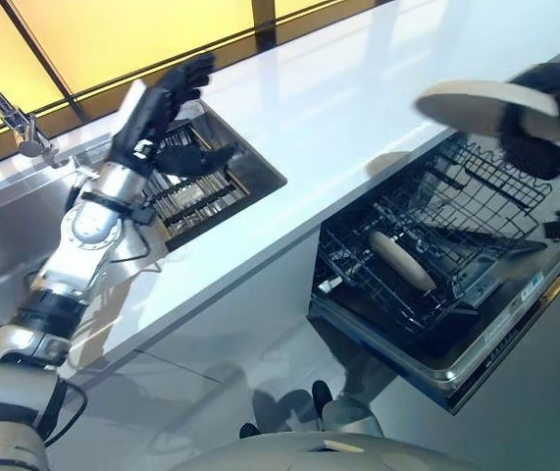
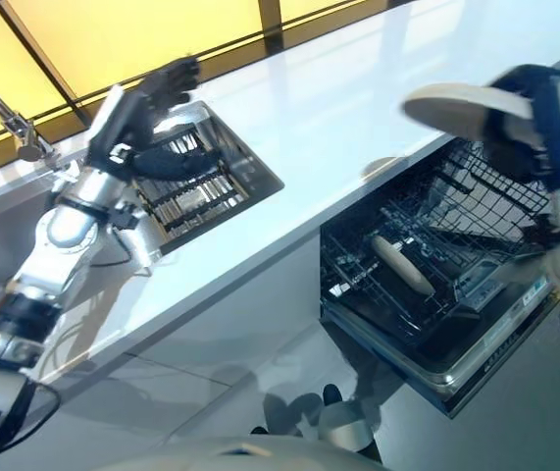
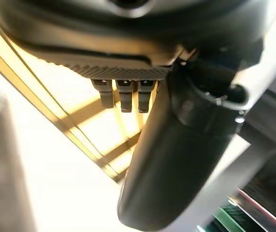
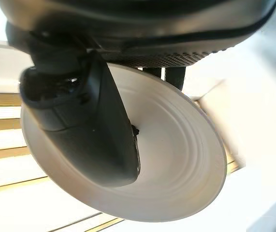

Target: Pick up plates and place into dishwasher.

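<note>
My right hand [image 1: 539, 118] holds a white plate [image 1: 476, 106] steeply tilted in the air above the pulled-out dishwasher rack [image 1: 436, 245]. In the right wrist view the thumb [image 4: 87, 121] presses across the plate's [image 4: 176, 159] ridged face, with fingers behind it. Another white plate [image 1: 402, 260] stands on edge in the rack's tines. My left hand [image 1: 162, 98] hovers over the sink's dish rack [image 1: 196, 186], fingers straight and spread, holding nothing. The left wrist view shows its thumb [image 3: 176, 159] and straight fingers [image 3: 123, 96].
A white countertop [image 1: 338, 108] runs between the sink and the dishwasher. A chrome tap [image 1: 10, 113] stands at the sink's far left. The open dishwasher door [image 1: 485, 343] juts out below the rack. Yellow-lit window panes line the back.
</note>
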Controlling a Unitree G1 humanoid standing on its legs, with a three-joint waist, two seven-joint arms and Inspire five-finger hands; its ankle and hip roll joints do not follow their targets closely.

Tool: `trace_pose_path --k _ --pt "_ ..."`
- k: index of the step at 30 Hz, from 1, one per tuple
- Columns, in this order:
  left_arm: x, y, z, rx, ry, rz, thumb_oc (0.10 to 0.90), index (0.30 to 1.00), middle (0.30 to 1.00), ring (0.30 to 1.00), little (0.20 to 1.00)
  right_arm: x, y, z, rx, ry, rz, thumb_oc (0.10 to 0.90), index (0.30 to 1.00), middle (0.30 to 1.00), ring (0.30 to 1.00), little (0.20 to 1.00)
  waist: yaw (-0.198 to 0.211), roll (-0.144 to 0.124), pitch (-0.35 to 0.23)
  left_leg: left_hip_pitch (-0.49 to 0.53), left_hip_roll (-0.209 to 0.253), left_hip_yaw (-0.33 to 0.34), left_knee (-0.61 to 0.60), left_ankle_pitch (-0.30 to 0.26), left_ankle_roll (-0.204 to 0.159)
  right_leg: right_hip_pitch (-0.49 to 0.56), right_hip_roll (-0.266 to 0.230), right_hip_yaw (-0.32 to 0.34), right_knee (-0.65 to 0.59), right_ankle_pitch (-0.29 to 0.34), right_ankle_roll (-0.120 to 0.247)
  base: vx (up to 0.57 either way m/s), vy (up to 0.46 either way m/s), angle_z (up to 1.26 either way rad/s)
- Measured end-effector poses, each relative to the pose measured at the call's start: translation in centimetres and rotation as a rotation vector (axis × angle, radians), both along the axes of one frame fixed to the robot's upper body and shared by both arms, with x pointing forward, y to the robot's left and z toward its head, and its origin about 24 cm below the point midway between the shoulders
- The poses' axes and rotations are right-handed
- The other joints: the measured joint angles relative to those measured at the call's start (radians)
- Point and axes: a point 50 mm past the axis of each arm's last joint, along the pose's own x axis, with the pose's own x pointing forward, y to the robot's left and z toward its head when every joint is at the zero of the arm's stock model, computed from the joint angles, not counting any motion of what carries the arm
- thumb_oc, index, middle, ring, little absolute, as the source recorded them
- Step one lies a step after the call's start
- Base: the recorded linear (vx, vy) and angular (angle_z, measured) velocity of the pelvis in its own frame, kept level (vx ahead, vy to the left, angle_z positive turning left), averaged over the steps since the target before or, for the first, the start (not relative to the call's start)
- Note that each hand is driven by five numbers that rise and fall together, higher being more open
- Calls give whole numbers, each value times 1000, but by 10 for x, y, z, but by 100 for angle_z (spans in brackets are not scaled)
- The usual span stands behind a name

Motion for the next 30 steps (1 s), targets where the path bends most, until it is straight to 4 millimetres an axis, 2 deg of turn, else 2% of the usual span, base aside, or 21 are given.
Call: trace_pose_path --k 3,12,18,23,26,30 --pt "-3 9 -9 36 47 43 800 900 900 900 900 -15 -25 -11 25 20 -141 100 300 300 300 200 0 -2 1 0 -3 1 0 -2 3 0 -4 1 0 0 0 0 0 0" --pt "-4 5 -8 42 45 29 800 900 900 900 900 -26 -48 -32 45 118 -293 100 300 300 300 200 -12 -2 1 0 -2 4 0 -3 2 -2 -2 6 0 -3 5 11 -20 -1" --pt "-5 3 -6 44 38 14 800 900 900 900 900 -29 -62 -53 86 274 -355 100 300 300 300 200 -6 -4 2 1 -2 10 0 -5 1 -4 -1 12 0 -3 5 50 -50 -3" --pt "-9 -9 -3 65 34 -69 800 900 900 900 900 -19 -59 -96 130 528 -348 100 300 300 300 200 3 -8 5 1 0 12 0 -6 0 -5 0 14 0 -3 5 107 -97 -1" --pt "-13 -18 2 75 13 -121 800 900 900 900 900 -19 -57 -117 157 624 -359 100 300 300 300 200 21 -7 6 1 1 11 0 -6 0 -4 0 13 0 -3 5 70 -96 1" --pt "-18 -28 9 72 -13 -180 800 900 900 900 900 -15 -64 -133 195 705 -426 100 300 300 300 200 40 1 13 -7 -2 2 0 -5 1 -5 -4 4 0 -3 5 9 -86 7"
